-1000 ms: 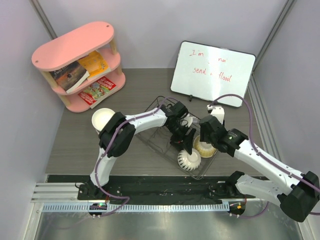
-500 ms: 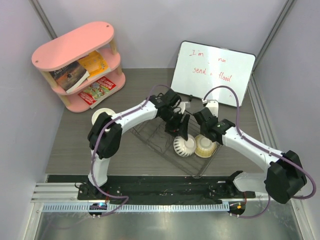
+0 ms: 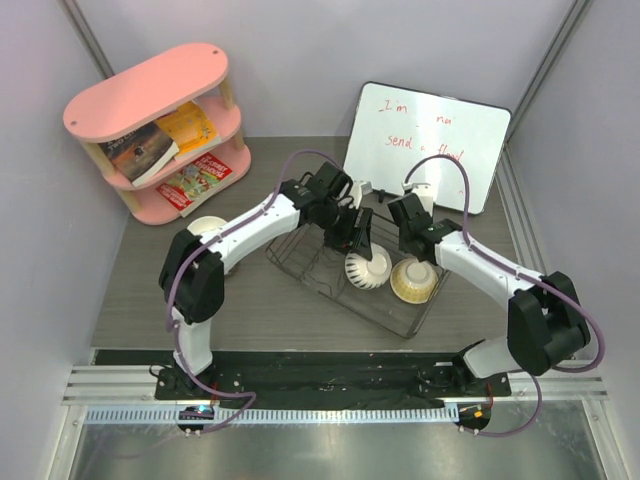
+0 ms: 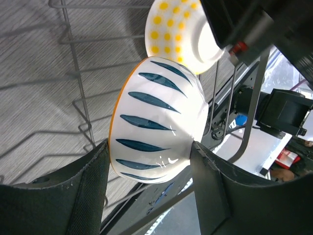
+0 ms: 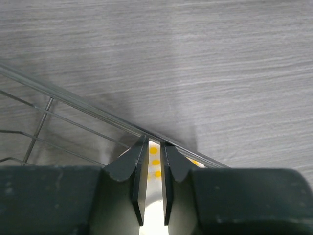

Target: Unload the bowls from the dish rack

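Left end effector (image 4: 150, 149) clasping blue-striped bowl (image 4: 156, 110), right end effector (image 5: 153, 164) pinching dish rack by its edge wire

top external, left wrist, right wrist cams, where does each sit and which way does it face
top external: fixed above and behind the arm bases, looking down at the table; both arms whole, left end effector and right end effector at the dish rack.
left wrist: on the left arm, looking along its fingers, closed on the blue-striped bowl; yellow-dotted bowl beyond.
right wrist: on the right arm, looking down past its fingers, pinching the rack's edge wire, yellow-dotted bowl below.
shared: both wrist views show the yellow-dotted bowl and rack wires.
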You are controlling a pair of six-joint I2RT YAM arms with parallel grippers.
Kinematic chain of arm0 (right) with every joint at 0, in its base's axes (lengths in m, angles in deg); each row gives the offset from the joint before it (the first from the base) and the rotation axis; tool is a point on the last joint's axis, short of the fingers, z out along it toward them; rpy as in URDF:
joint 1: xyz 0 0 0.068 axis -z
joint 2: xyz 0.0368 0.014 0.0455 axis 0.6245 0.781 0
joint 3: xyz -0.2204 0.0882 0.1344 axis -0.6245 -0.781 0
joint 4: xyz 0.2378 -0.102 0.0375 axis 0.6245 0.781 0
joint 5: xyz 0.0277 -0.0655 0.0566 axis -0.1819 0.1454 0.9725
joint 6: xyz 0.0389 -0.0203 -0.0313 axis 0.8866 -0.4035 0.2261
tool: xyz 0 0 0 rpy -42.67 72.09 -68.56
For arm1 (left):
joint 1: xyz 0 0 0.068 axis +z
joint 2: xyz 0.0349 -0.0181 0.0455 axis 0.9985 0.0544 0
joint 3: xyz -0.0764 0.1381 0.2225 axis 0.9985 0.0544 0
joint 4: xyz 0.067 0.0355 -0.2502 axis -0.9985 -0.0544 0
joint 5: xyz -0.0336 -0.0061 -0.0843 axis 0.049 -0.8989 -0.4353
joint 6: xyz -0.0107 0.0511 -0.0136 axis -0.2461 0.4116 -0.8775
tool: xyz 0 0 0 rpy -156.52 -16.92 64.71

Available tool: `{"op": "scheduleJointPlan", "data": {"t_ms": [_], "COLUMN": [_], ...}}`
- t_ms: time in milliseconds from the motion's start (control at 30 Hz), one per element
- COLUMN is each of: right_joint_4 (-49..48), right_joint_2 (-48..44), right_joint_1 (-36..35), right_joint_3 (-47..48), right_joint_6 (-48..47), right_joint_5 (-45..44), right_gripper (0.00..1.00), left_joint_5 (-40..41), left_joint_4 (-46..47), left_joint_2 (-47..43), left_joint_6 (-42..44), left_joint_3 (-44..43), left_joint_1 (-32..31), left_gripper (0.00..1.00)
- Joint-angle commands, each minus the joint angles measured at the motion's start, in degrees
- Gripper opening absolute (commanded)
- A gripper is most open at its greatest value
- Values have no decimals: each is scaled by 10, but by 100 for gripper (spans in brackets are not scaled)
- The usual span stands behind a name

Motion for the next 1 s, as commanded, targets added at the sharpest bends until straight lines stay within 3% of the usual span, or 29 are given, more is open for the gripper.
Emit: {"op": "scheduleJointPlan", "data": {"t_ms": [0,267,600,967], "right_joint_4": [-45,-48,-56,-42], "right_joint_2": [26,28,56,1], "right_joint_1": [14,15,22,22], "right_joint_3": [38,69,107,123], "right_joint_6": [-22,-37,-64,-41], "right_joint_5": [10,55,48,67], "right_gripper": [20,22,24,34], "left_joint_5": [14,124,289,589], "left_joint_4": [16,-9,-19,-125], "left_joint_2": [-61,-129,-228,-359], "left_joint_6": [-3,4,7,63], "left_joint_3": [3,16,75,81], "left_joint_1": [-1,-1,0,19], "left_gripper": [0,0,0,0]}}
